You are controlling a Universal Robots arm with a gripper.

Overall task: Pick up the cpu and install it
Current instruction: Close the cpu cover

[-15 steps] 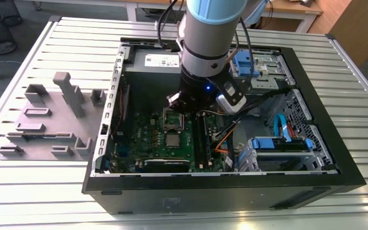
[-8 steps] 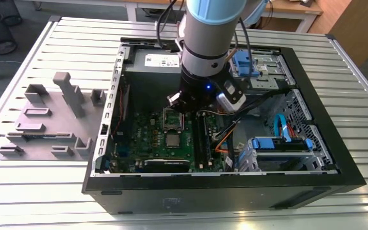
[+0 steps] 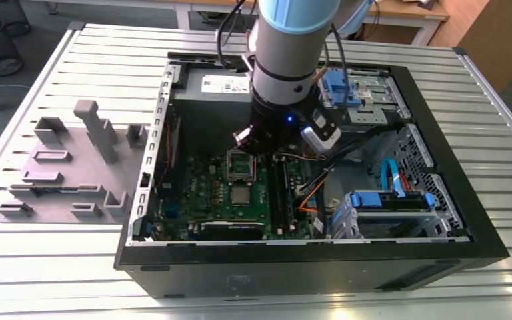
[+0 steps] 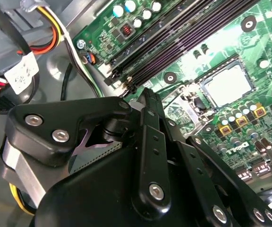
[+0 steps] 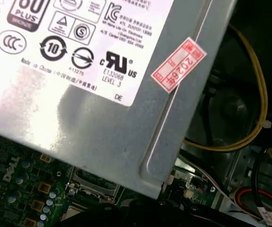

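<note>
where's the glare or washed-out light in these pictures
Exterior view: bright streaks lie on the ribbed silver metal table toward the exterior view's right. Second wrist view: the green motherboard is washed pale beside the small silvery square cpu. First wrist view: a soft white sheen spreads over the grey metal power-supply box.

We saw a table [image 3: 61, 67] of ribbed bare metal, silvery with a dull sheen. The holder blocks [image 3: 69, 167] looked like matt lilac-grey plastic. The computer case [image 3: 327, 267] had a smooth black finish. The power-supply box [image 5: 103, 127] was grey sheet metal with a soft sheen, carrying a white paper label [image 5: 79, 38] and a red paper sticker [image 5: 178, 64]. The motherboard [image 4: 211, 42] looked green and lacquered, and the cpu [image 4: 228, 85] showed a pale satin metal top. The gripper [image 4: 146, 101] was matt black with bright metal screw heads.
</note>
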